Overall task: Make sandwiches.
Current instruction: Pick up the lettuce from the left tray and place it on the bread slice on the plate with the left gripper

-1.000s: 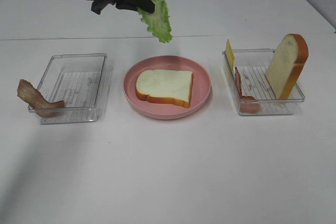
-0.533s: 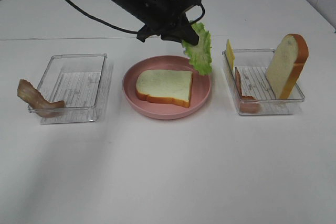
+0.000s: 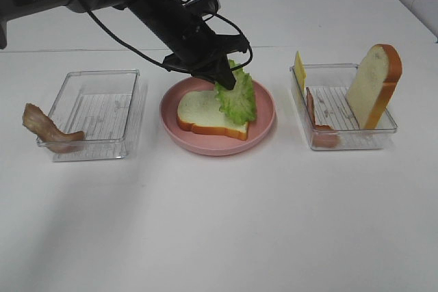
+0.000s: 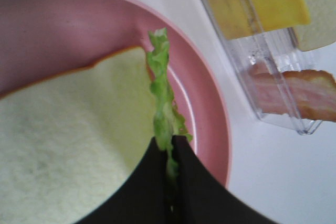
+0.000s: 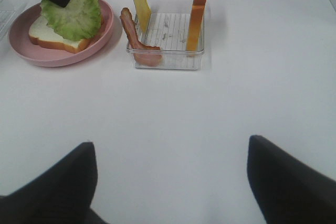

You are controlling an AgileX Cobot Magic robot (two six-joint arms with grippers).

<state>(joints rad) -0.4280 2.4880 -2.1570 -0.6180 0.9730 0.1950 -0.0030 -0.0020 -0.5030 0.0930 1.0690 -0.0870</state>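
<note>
Left gripper (image 3: 224, 80): pinched shut on ruffled green lettuce leaf (image 3: 239, 98) — over white bread slice (image 3: 198, 111) on round pink plate (image 3: 219, 149).
Right gripper (image 5: 170, 182): jaws wide apart — empty.

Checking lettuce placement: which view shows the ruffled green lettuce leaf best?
Right wrist: the ruffled green lettuce leaf shows its broad face. Exterior high shows it partly hidden by the left fingers; left wrist shows only its edge.

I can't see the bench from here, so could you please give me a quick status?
Left claw shut on lettuce, over bread on plate. Right claw open, empty. Nothing obstructing.
</note>
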